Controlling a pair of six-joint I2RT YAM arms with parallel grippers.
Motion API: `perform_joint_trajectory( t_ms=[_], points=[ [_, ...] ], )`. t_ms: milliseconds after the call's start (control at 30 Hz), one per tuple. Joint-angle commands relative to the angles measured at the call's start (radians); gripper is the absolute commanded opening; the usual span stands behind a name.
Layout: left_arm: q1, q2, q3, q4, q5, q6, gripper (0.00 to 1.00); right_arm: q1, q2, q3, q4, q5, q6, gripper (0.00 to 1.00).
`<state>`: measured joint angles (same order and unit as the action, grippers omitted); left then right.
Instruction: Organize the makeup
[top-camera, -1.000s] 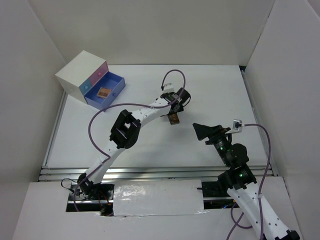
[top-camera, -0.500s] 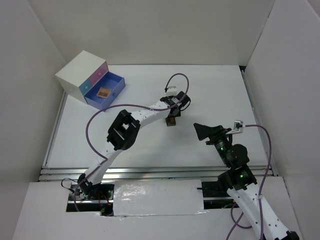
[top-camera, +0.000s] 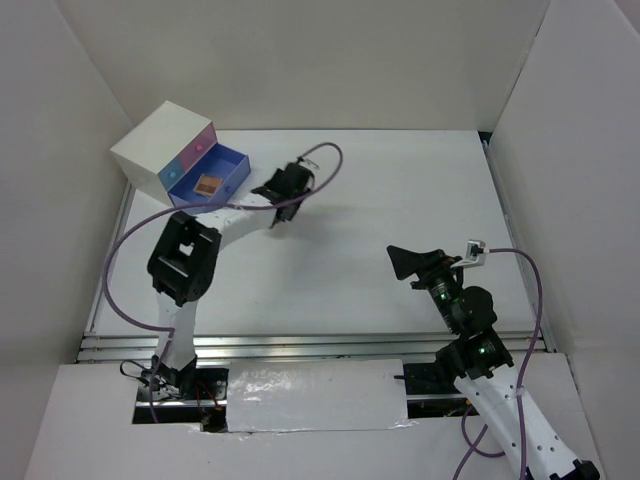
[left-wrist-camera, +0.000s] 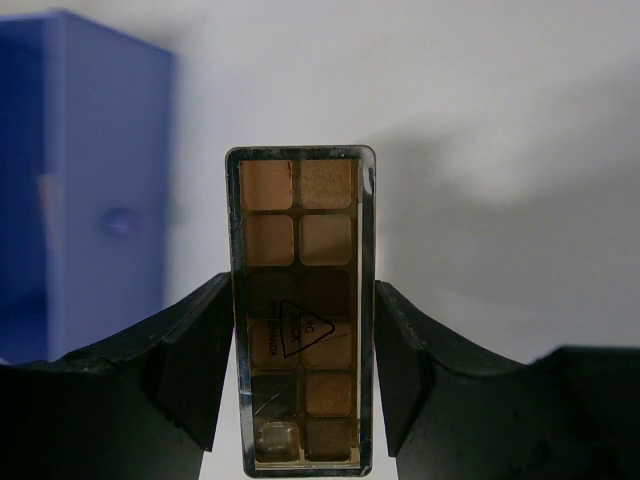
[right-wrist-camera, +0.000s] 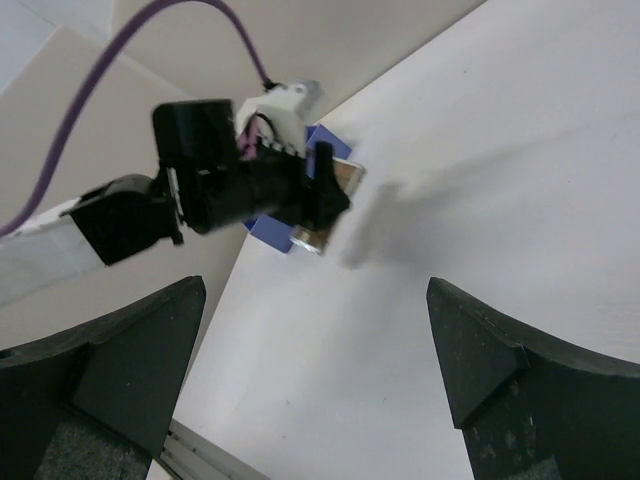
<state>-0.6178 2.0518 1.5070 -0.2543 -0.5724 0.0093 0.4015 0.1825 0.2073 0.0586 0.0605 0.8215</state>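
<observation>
My left gripper (top-camera: 282, 192) is shut on a brown and tan eyeshadow palette (left-wrist-camera: 300, 250), gripping its long sides and holding it above the table just right of the open blue drawer (top-camera: 222, 178). The palette (right-wrist-camera: 342, 177) and the left gripper (right-wrist-camera: 312, 205) also show in the right wrist view. A second small brown palette (top-camera: 207, 184) lies inside the drawer. My right gripper (top-camera: 405, 262) is open and empty over the right part of the table (right-wrist-camera: 320, 340). No other makeup shows.
The white box (top-camera: 158, 140) with a pink drawer front (top-camera: 200, 148) and the pulled-out blue drawer (left-wrist-camera: 95, 200) stands at the far left corner. White walls enclose the table on three sides. The left arm's purple cable (top-camera: 130, 240) loops over the left side.
My left arm has swung left and back with the palette, from the middle of the table to just beside the open blue drawer. The right arm has stayed still.
</observation>
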Motion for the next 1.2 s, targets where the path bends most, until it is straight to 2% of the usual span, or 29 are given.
perform_joint_trajectory(
  t_ms=[0, 33, 133, 333, 533, 800, 833, 933, 1000, 1033, 1100, 1133, 1167],
  points=[
    [0.185, -0.120, -0.031, 0.209, 0.096, 0.323, 0.01, 0.002, 0.012, 0.011, 0.040, 0.007, 0.004, 1.00],
    [0.241, -0.128, -0.033, 0.220, 0.121, 0.336, 0.01, 0.000, 0.020, 0.007, 0.043, 0.006, 0.002, 1.00],
    [0.312, -0.143, -0.027, 0.245, 0.183, 0.399, 0.01, 0.002, 0.043, 0.009, 0.056, -0.008, 0.004, 1.00],
    [0.403, -0.116, 0.015, 0.262, 0.238, 0.486, 0.04, 0.002, 0.084, 0.014, 0.075, -0.036, 0.002, 1.00],
    [0.498, -0.094, 0.022, 0.257, 0.322, 0.456, 0.11, 0.000, 0.101, 0.011, 0.086, -0.042, 0.005, 1.00],
    [0.523, -0.018, 0.107, 0.198, 0.377, 0.449, 0.24, 0.002, 0.118, 0.009, 0.095, -0.045, 0.001, 1.00],
    [0.523, -0.004, 0.114, 0.193, 0.381, 0.449, 0.28, 0.002, 0.120, 0.009, 0.096, -0.045, 0.001, 1.00],
    [0.524, 0.004, 0.121, 0.190, 0.391, 0.436, 0.56, 0.002, 0.124, 0.009, 0.096, -0.044, -0.001, 1.00],
    [0.524, 0.001, 0.105, 0.207, 0.387, 0.422, 0.70, 0.002, 0.124, 0.009, 0.096, -0.039, -0.002, 1.00],
    [0.524, -0.008, 0.099, 0.217, 0.372, 0.417, 0.81, 0.002, 0.124, 0.009, 0.098, -0.041, -0.002, 1.00],
    [0.526, -0.019, 0.082, 0.239, 0.349, 0.400, 0.89, 0.002, 0.129, 0.007, 0.102, -0.042, -0.002, 1.00],
    [0.526, -0.033, 0.078, 0.245, 0.333, 0.393, 0.99, 0.002, 0.130, 0.007, 0.103, -0.045, -0.002, 1.00],
    [0.529, -0.039, 0.079, 0.245, 0.326, 0.386, 0.99, 0.002, 0.133, 0.010, 0.099, -0.044, -0.002, 1.00]
  ],
)
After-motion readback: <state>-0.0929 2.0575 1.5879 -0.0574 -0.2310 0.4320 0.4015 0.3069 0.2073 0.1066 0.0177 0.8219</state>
